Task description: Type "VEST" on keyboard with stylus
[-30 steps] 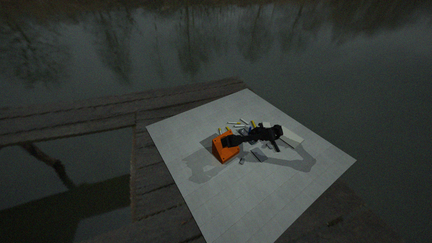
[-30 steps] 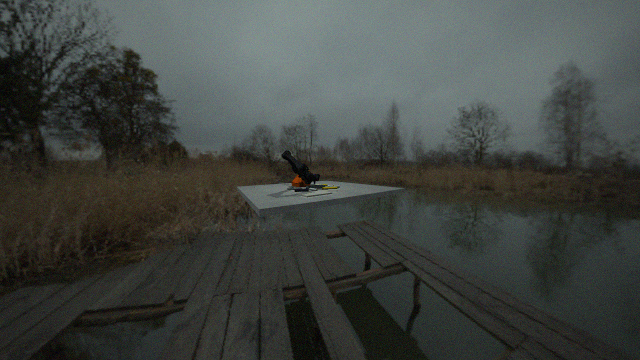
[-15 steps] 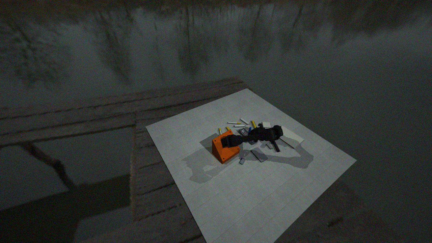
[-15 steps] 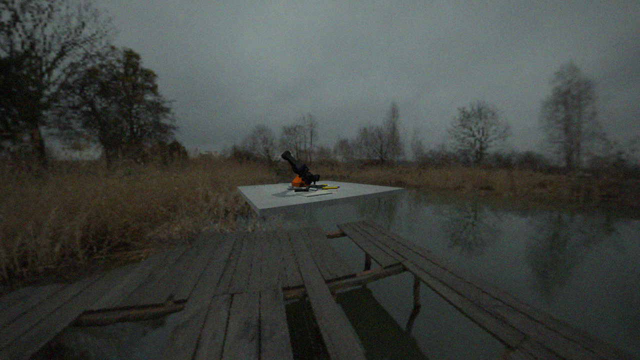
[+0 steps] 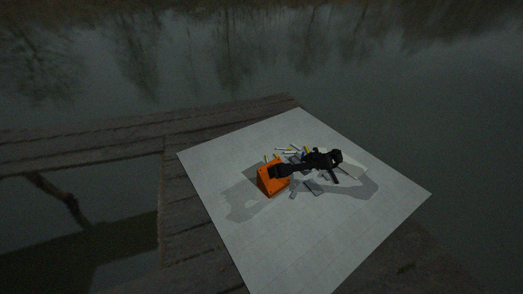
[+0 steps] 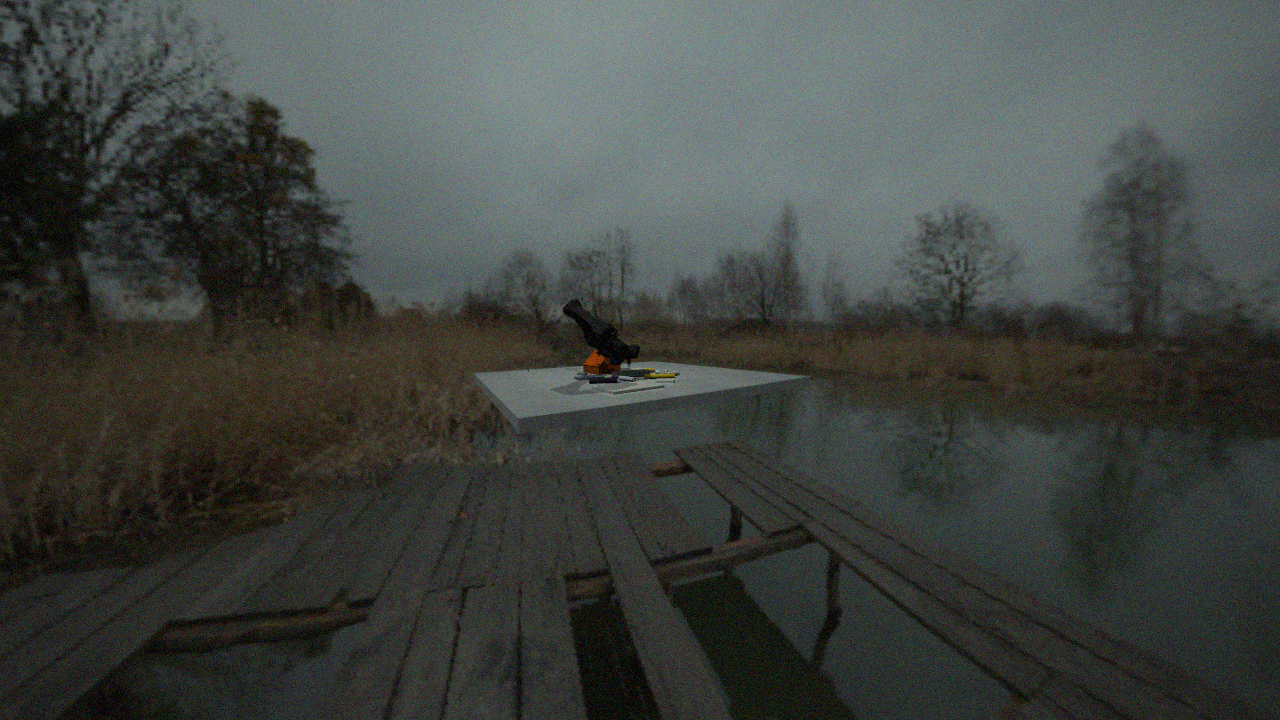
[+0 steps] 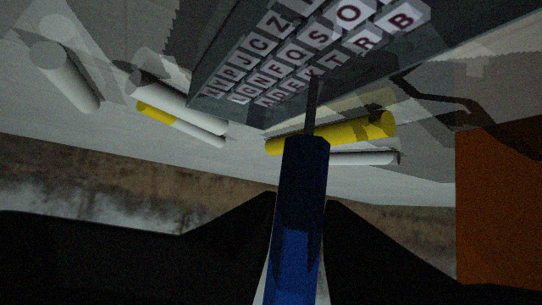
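The claw (image 7: 296,237) grips the faceted blue stylus (image 7: 301,178), whose thin dark tip reaches over the near rows of the slab-like grey keyboard (image 7: 237,106). Square pale keys bear dark letters; smooth yellow-and-white cylinders (image 7: 334,132) lie beside it.

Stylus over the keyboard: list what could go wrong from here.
1. The stylus tip hangs near the packed K, E and T keys at the edge of the keyboard; a small offset may hit the wrong letter.
2. A firm press might push the stylus back through the gripper.
3. The yellow cylinder lies right under the approach and could be knocked.
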Available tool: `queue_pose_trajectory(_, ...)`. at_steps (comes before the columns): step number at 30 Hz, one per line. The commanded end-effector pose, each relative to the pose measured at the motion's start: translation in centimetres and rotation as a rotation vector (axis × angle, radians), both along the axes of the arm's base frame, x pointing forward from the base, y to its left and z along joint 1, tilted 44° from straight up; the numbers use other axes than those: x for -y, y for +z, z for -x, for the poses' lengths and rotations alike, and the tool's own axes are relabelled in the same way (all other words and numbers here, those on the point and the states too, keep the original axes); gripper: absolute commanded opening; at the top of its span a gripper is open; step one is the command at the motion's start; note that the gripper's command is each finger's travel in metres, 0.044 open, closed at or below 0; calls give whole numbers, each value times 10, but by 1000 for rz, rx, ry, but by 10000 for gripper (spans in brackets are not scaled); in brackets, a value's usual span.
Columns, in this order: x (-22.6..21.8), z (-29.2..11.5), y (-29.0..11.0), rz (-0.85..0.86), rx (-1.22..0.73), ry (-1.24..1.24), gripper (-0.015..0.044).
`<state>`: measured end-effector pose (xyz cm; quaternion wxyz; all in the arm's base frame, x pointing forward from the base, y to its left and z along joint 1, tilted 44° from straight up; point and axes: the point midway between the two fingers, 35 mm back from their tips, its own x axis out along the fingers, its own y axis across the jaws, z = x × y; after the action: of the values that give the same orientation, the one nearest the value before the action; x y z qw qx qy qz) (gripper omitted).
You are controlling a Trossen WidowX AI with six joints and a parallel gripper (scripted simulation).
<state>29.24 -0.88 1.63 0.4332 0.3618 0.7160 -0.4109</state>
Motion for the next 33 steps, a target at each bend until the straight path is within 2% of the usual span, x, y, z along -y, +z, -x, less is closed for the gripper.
queue_pose_trajectory(1, -11, 1, 12, -4, 7, 0, 81)
queue_pose_trajectory(6, -10, 0, 10, -2, 8, 8, 85)
queue_pose_trajectory(9, -10, 0, 10, -2, 8, 8, 65)
queue_pose_trajectory(12, -12, 3, 9, -2, 8, 7, 0)
queue_pose_trajectory(19, -18, 18, 7, -4, 6, 0, 0)
queue_pose_trajectory(31, -5, 16, -7, -4, 5, 0, 0)
queue_pose_trajectory(33, -3, 16, -9, -3, 5, 0, 53)
